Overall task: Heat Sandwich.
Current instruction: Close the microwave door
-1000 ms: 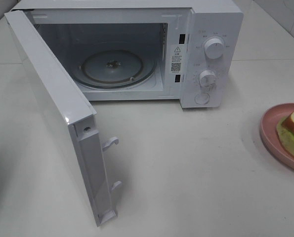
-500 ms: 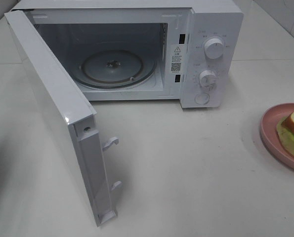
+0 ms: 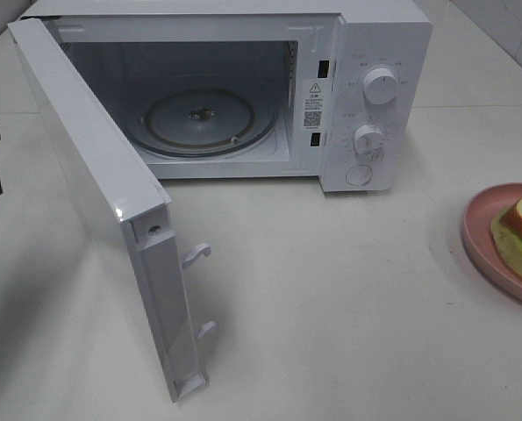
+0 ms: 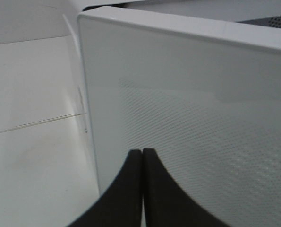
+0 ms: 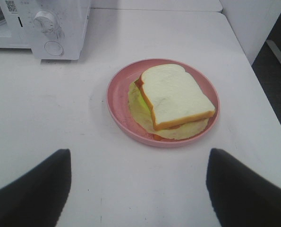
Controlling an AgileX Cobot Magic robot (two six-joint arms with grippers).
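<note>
The microwave stands at the back of the white table with its door swung wide toward me. Inside the cavity there is only the round glass turntable, with nothing on it. The other container is the pink plate, sitting on the table to the right of the microwave and well apart from it. It holds the sandwich, which lies flat and covers much of the plate's middle.

The sandwich's top bread slice is longer than it is wide. In my right wrist view its long axis runs diagonally, with the rounded crown of the slice toward the microwave's control panel and the squarer end pointing away from it. A pale green leaf layer spreads out from under the bread on the plate's floor.

The high camera cuts the plate and sandwich off at its right edge; only my right wrist view shows them whole. That view also shows my right gripper hanging above the table just short of the plate, its jaws spread wide and holding nothing. My left gripper shows clearly only in the left wrist view: fingers pressed together, empty, right by the outer face of the open door.
</note>
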